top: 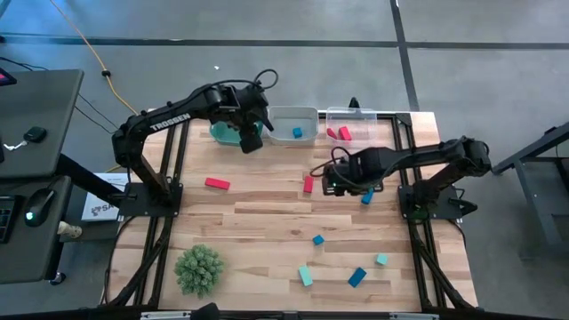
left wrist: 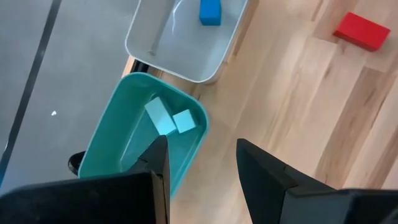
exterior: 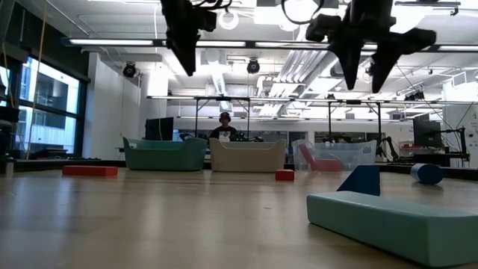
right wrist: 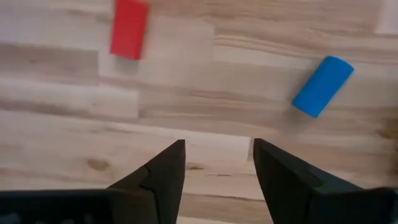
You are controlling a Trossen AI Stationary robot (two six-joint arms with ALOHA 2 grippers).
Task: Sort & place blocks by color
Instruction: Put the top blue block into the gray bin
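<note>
My left gripper hangs open and empty over the near rim of the teal bin, which holds two light teal blocks. The white bin holds a blue block. The clear bin holds two red blocks. My right gripper stands open above bare wood, pointing down. It is between a red block and a blue block, and touches neither. A red bar lies flat at the left. More blue and teal blocks lie toward the near edge.
A green spiky plant ball sits near the table's front left. A long teal bar lies close to the low camera. The three bins line the far edge. Bare wood shows in the table's middle. A person sits behind the table.
</note>
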